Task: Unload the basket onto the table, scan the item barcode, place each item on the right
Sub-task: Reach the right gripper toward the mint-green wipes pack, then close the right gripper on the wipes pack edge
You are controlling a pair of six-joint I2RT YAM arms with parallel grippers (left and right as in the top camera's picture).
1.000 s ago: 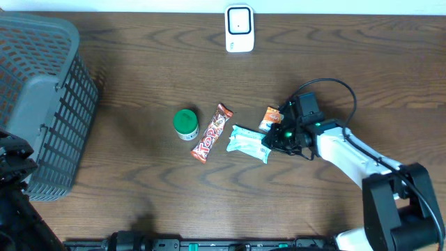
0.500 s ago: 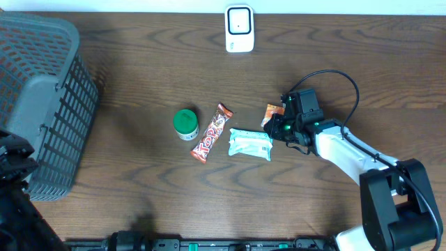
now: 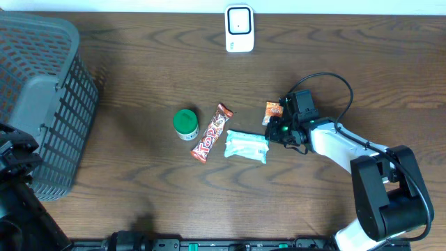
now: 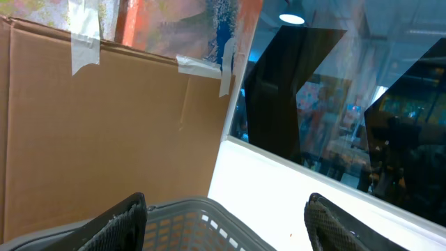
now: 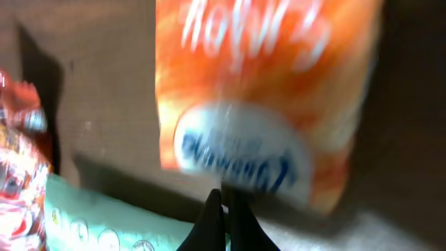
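Down on the tabletop (image 3: 139, 56), the right hand (image 3: 281, 130) is clenched, its fingertips (image 5: 213, 213) pressed together with nothing visibly pinched between them. It sits between the orange sachet (image 3: 272, 111) and the right end of the mint-green pack (image 3: 246, 147); contact with either cannot be told. The white scanner (image 3: 238, 28) stands well apart at the far edge. A candy bar (image 3: 212, 132) and a green-lidded tub (image 3: 185, 123) lie left of the pack. The left hand (image 4: 226, 223) hangs released over the basket (image 3: 70, 118).
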